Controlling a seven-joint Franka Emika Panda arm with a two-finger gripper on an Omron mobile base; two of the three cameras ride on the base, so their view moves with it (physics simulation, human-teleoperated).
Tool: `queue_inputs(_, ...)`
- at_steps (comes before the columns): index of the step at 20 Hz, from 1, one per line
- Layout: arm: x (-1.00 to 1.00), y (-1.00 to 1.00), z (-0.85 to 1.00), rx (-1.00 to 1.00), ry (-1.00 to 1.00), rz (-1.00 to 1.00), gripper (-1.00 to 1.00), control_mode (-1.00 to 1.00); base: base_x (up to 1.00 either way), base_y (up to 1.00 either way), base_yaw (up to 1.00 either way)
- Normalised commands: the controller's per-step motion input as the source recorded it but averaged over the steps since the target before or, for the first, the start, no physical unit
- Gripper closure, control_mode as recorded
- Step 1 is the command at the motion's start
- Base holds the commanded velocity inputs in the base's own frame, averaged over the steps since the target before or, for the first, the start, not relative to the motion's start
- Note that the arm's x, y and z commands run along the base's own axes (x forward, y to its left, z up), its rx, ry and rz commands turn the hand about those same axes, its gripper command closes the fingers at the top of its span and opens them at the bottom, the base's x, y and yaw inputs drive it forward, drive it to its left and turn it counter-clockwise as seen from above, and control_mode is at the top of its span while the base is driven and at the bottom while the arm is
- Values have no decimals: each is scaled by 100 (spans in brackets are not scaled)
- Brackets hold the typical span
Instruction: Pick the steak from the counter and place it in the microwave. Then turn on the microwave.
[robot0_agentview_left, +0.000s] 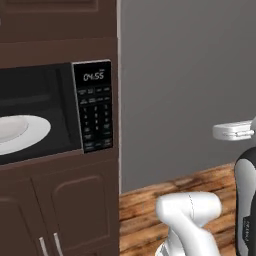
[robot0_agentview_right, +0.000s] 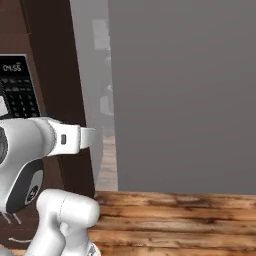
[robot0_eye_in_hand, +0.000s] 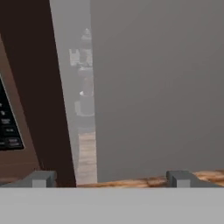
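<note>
Pointing at grey wall (robot0_eye_in_hand: 157, 87), open tool (robot0_eye_in_hand: 111, 178) right of microwave (robot0_agentview_left: 92, 105).

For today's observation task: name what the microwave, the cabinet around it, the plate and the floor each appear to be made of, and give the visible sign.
Microwave: looks like glossy black plastic and glass; its keypad panel is framed in grey.
Cabinet: seemingly dark brown painted or stained wood, with raised panels and slim metal-looking handles.
Plate: probably glazed white ceramic, smooth and uniform.
Floor: wood-look planks with grain streaks and seams.
</note>
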Motion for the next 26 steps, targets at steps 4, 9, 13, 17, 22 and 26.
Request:
queue_inputs(4,0,0,0,0,0,0,-100,100,29,-13,-53)
queue_inputs(9,0,0,0,0,0,0,-100,100,32,0,-56)
queue_inputs(13,0,0,0,0,0,0,-100,100,24,0,-58)
queue_inputs(17,0,0,0,0,0,0,-100,100,27,0,-60)
queue_inputs(22,0,0,0,0,0,0,-100,100,28,-6,-55)
queue_inputs(26,0,0,0,0,0,0,-100,100,23,-21,-51)
